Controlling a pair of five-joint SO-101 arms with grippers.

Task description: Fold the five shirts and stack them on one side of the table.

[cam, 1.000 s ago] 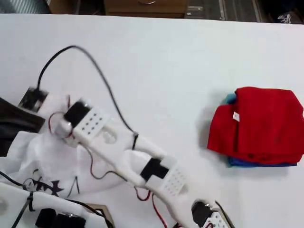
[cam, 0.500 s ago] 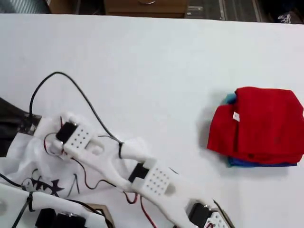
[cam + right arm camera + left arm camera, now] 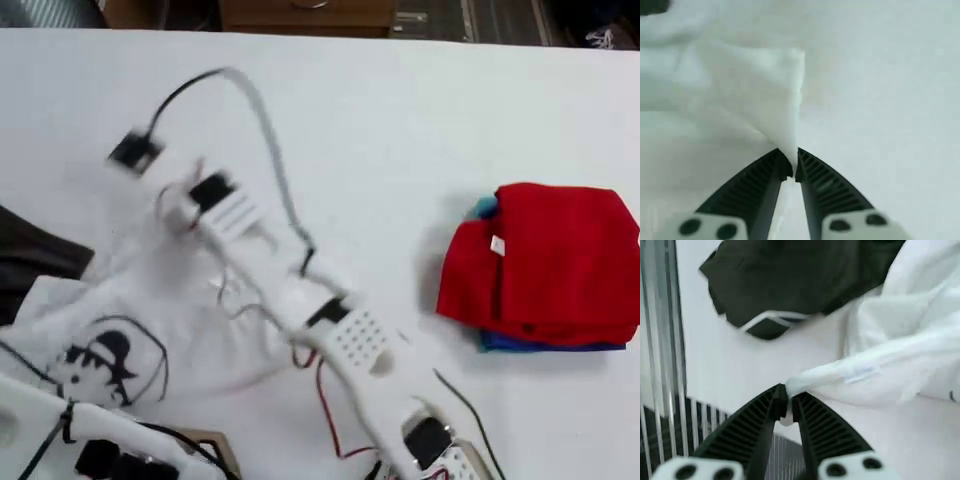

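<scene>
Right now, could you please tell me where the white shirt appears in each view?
High view: white shirt spread at the table's lower-left corner.
Left wrist view: white shirt edge pinched in the left gripper.
Right wrist view: white shirt corner pinched in the right gripper.
Shared landmark: the black shirt beside it.

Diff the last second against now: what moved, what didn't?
The right gripper, shut on a corner of the white shirt, dipped toward the near edge, then swung away from it, drawing the shirt out so its printed figure now lies open. The left gripper pinches another edge of that shirt. The folded red shirt and the black shirt stayed put.
</scene>
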